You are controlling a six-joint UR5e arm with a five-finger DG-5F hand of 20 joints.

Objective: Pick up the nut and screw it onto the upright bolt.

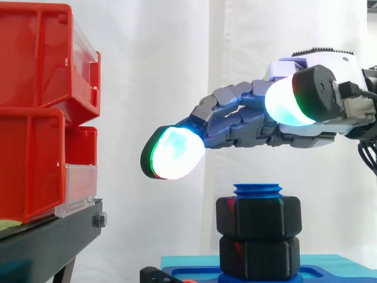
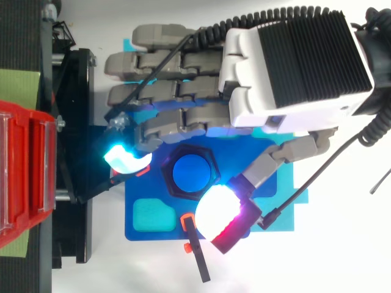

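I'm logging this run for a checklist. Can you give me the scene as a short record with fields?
hand: open hand, fingers stretched out above the bolt, apart from it
bolt: blue bolt, upright on the blue base
nuts: upper nut stacked on lower nut, both black, both on the bolt; thread shows above
surroundings: red bins on black stand
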